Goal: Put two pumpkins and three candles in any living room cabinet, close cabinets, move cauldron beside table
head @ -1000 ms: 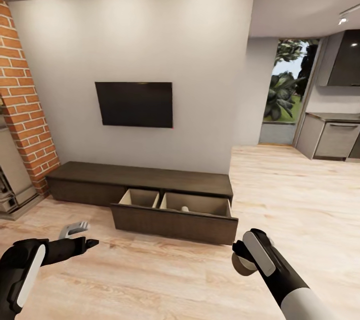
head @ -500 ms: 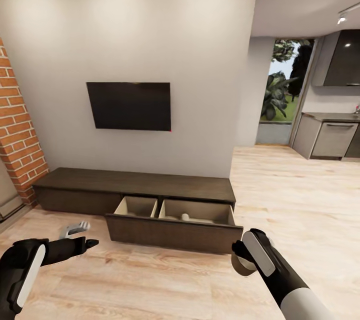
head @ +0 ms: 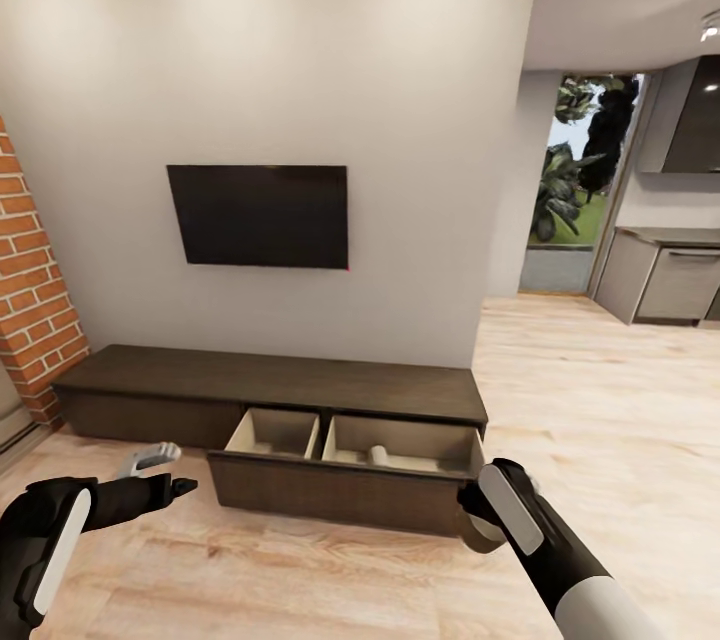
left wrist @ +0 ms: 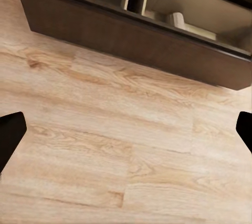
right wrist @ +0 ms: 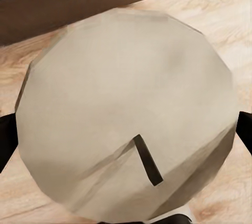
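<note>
Closest to me, the right gripper (head: 478,525) is clamped on a candle (right wrist: 126,124), a pale round one with a short dark wick; from the right wrist its top face sits squarely between the two dark fingertips at either edge. In the head view it is carried low, out in front of the right end of the drawer, which looks like a hold for carrying, ready to be lifted over the drawer wall.

The left gripper (head: 150,470) hangs over bare floor (left wrist: 126,145) with nothing in it, jaws spread wide apart. I would guess it is kept free for pushing the drawer shut later.

Just beyond the hands is the cabinet (head: 270,385), a long low dark unit against the white wall. Its drawer (head: 340,500) is pulled out towards the robot, showing two pale compartments. In the right compartment lies another pale candle (head: 380,456), on its side as far as I can tell; the left one looks empty, though its near part is hidden behind the drawer front.

Above the cabinet a TV (head: 258,216) is fixed to the wall. To the left stands a brick pillar (head: 30,320); far off on the right are kitchen cupboards (head: 680,280) and a window onto greenery.
</note>
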Controlling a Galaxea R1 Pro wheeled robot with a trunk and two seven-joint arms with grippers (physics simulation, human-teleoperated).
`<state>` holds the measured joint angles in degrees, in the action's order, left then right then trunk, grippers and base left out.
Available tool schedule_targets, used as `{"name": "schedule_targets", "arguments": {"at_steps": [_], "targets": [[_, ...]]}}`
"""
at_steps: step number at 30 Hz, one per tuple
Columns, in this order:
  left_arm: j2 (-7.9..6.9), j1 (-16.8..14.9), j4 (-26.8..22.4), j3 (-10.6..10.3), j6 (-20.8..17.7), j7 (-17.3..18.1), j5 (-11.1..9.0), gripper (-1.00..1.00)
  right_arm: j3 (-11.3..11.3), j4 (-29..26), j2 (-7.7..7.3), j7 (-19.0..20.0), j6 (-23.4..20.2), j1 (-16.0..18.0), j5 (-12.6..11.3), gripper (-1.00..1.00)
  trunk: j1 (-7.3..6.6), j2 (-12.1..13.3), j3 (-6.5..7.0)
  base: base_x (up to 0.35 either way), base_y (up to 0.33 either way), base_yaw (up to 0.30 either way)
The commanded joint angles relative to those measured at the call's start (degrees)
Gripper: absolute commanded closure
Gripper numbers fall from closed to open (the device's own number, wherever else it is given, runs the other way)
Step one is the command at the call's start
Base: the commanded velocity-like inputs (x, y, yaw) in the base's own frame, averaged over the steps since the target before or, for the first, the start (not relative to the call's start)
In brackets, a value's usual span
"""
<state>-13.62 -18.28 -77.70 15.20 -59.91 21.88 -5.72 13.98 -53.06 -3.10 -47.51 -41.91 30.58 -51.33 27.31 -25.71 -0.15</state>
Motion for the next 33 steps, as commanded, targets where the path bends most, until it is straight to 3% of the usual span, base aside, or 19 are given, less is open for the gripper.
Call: {"name": "schedule_targets", "arguments": {"at_steps": [1, 14, 18, 21, 23, 24, 25, 26, 28, 30, 33], "targets": [[0.00, 0.0, 0.0, 0.0, 0.0, 0.0, 0.0, -1.00, 0.0, 0.0, 0.01, 0.0, 0.0, 0.0, 0.1, 1.00, 0.00, 0.0, 0.00, 0.326, 0.103, 0.000], [-0.13, 0.0, -0.1, 0.3, -0.1, 0.7, -0.3, -1.00, 0.0, -0.9, 0.00, 0.4, -0.7, 0.0, -0.1, 1.00, 0.00, 0.0, 0.00, 0.326, 0.121, 0.000], [-0.17, 0.0, -0.1, 0.5, -0.1, 0.8, -0.6, -1.00, 0.0, -8.8, -0.14, 1.3, -4.3, 0.0, -0.7, 1.00, 0.00, 0.0, 0.00, 0.326, 0.107, 0.000], [-0.17, 0.0, -0.1, 0.5, -0.1, 2.2, -0.7, -1.00, -0.2, -13.4, -0.33, 1.8, -6.7, -0.6, -3.1, 1.00, 0.00, 0.0, 0.00, 0.325, 0.031, 0.000], [-0.58, 0.0, -0.1, 0.6, -0.1, 7.0, -0.9, -1.00, -0.3, -14.5, -0.56, 2.0, -7.3, -1.3, -5.0, 1.00, 0.00, 0.0, 0.00, 0.315, 0.010, 0.000], [-1.48, 0.0, -0.1, 0.6, -0.1, 11.3, -1.1, -1.00, -0.3, -14.8, -0.63, 2.0, -7.4, -1.5, -5.6, 1.00, 0.00, 0.0, 0.00, 0.310, 0.005, 0.000], [-2.77, 0.0, 0.0, 0.7, -0.1, 17.0, -1.3, -1.00, -0.3, -15.0, -0.65, 2.0, -7.5, -1.7, -6.0, 1.00, 0.00, 0.0, 0.00, 0.310, 0.003, 0.000], [-4.78, 0.0, 0.1, 0.6, -0.1, 26.9, -1.5, -1.00, -0.3, -15.1, -0.60, 2.0, -7.6, -1.8, -6.3, 1.00, 0.00, 0.0, 0.00, 0.318, 0.002, 0.000], [-6.67, 0.0, 0.8, 0.6, -0.1, 40.6, -1.0, -1.00, -0.4, -15.3, -0.53, 2.1, -7.6, -1.9, -6.5, 1.00, 0.00, 0.0, 0.00, 0.325, 0.001, 0.000], [-7.25, 0.0, 1.1, 0.6, -0.1, 45.3, -0.3, -1.00, -0.4, -15.3, -0.50, 2.1, -7.6, -1.9, -6.6, 1.00, 0.00, 0.0, 0.00, 0.322, 0.000, 0.000], [-7.54, 0.0, 1.3, 0.6, -0.1, 47.9, 0.0, -1.00, -0.4, -15.0, -0.39, 2.1, -7.6, -1.9, -6.7, 1.00, 0.00, 0.0, 0.00, 0.146, 0.000, -0.064]]}}
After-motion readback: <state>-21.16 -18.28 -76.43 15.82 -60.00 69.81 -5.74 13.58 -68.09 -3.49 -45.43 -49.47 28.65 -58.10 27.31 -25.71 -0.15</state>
